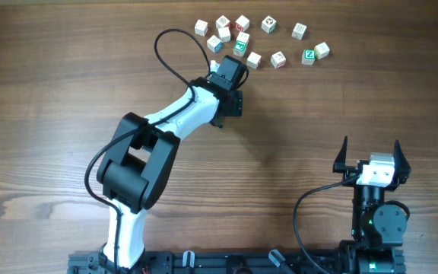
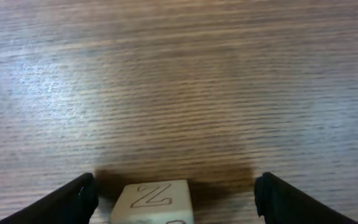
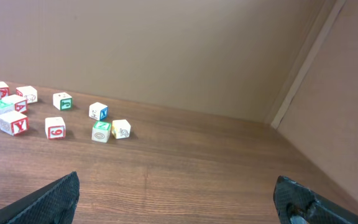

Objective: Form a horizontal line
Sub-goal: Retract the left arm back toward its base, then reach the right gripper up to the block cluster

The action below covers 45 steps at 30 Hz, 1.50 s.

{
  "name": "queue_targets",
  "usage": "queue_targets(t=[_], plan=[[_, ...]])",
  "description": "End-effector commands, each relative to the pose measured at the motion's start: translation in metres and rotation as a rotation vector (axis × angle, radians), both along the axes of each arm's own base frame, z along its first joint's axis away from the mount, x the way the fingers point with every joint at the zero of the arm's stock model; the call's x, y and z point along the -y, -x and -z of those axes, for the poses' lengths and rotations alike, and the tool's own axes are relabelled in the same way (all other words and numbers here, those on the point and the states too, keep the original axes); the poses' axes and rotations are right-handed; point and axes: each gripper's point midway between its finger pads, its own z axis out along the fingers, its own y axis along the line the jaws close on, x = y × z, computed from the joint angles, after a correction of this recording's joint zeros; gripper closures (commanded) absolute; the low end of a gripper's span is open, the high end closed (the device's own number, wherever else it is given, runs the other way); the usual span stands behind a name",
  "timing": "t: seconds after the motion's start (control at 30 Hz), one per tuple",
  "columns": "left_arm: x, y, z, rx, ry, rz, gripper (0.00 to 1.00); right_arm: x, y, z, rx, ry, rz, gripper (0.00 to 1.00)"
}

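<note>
While the unclenched left gripper (image 2: pixel 174 191) straddles a pale wooden Z-cube (image 2: pixel 154 202) at six o'clock, likely to grasp it, the right gripper (image 1: pixel 372 146) rests spread.

horizontal line (image 1: pixel 242 36) | three touching cubes (two white, one green) | far side

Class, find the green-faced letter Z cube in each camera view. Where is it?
Overhead: green-faced wooden Z cube, upper right, near the scatter's end.
Left wrist: not in it.
Right wrist: left of centre.
Shared landmark: the pale cube beside it.
</note>
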Motion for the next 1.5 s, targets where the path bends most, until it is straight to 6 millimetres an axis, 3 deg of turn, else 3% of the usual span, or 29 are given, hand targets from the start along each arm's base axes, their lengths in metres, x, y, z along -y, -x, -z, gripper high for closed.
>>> queue_targets(t=[0.0, 0.07, 0.13, 0.23, 0.37, 0.47, 0.63, 1.2, 1.27, 1.33, 1.4, 1.47], plan=[[0.017, -0.024, -0.069, 0.112, 0.075, 0.031, 0.0, -0.004, 0.0, -0.001, 0.004, 0.009, -0.02, 0.0], [0.013, -0.025, -0.102, 0.148, 0.089, 0.023, 0.0, -0.004, 0.0, -0.001, 0.004, 0.009, -0.02, 0.0], [-0.014, -0.014, -0.15, 0.204, 0.034, -0.025, 0.0, -0.004, 0.0, -0.001, 0.004, 0.009, -0.02, 0.0], [-0.059, 0.035, -0.215, 0.213, -0.016, -0.066, 0.0, -0.004, 0.0, -0.001, 0.004, 0.009, -0.02, 0.0], [-0.125, 0.102, -0.265, 0.2, -0.033, -0.208, 0.0, -0.004, 0.0, -0.001, 0.004, 0.009, -0.02, 0.0], [-0.165, 0.159, -0.265, 0.1, -0.098, -0.238, 0.0, -0.004, 0.0, -0.001, 0.004, 0.009, -0.02, 0.0], [-0.195, 0.221, -0.257, -0.073, -0.205, -0.225, 0.0, -0.004, 0.0, -0.001, 0.004, 0.009, -0.02, 0.0], [-0.196, 0.225, -0.257, -0.082, -0.212, -0.217, 0.0, -0.005, -0.001, -0.001, 0.005, 0.009, -0.026, 0.0], [-0.196, 0.225, -0.257, -0.082, -0.212, -0.217, 0.0, -0.032, -0.002, -0.012, 0.05, 0.004, -0.188, 0.0], [-0.196, 0.225, -0.257, -0.081, -0.212, -0.217, 0.0, -0.088, 0.008, -0.019, 0.071, -0.064, -0.521, 0.0], [-0.196, 0.225, -0.257, -0.082, -0.212, -0.217, 0.0, -0.143, 0.04, -0.016, 0.024, -0.146, -0.896, 0.0], [-0.196, 0.225, -0.257, -0.081, -0.212, -0.217, 0.0, -0.173, 0.072, -0.012, -0.044, -0.211, -1.148, 0.0]])
